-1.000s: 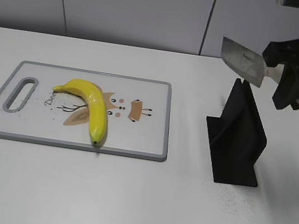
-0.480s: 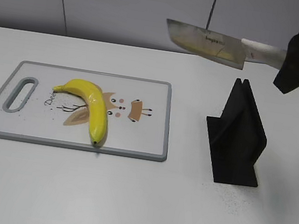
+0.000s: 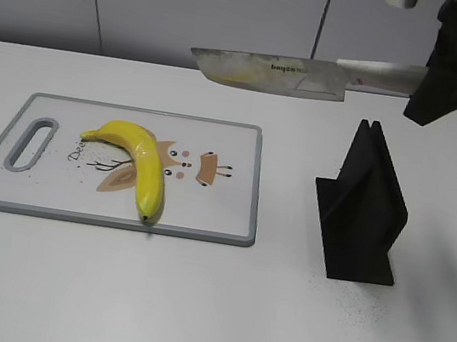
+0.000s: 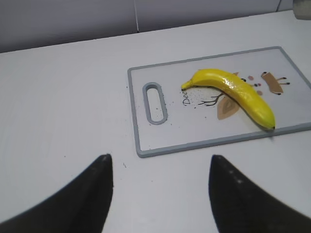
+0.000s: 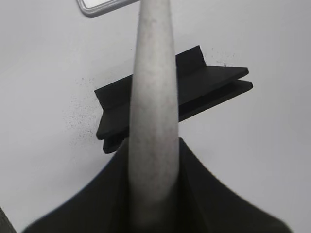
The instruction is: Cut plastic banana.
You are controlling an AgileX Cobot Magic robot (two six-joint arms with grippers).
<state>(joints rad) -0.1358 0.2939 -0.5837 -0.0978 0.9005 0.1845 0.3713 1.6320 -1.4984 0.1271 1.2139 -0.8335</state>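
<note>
The yellow plastic banana (image 3: 139, 161) lies on the white cutting board (image 3: 222, 213), about at its middle; it also shows in the left wrist view (image 4: 238, 92) on the board (image 4: 146, 131). My right gripper (image 3: 449, 79) is shut on the pale handle of a knife (image 3: 269, 72), held level high above the table, blade pointing left over the board's far right corner. In the right wrist view the handle (image 5: 151, 111) runs up between the fingers (image 5: 153, 160). My left gripper (image 4: 160, 162) is open and empty over bare table, short of the board's handle end.
A black knife stand (image 3: 365, 209) stands on the table right of the board, empty; it also shows in the right wrist view (image 5: 204, 82). A grey wall runs along the table's far edge.
My right gripper has lifted the knife up from the stand and swung its blade leftward to level, reaching over the board's far right corner. The banana and board have not moved.
</note>
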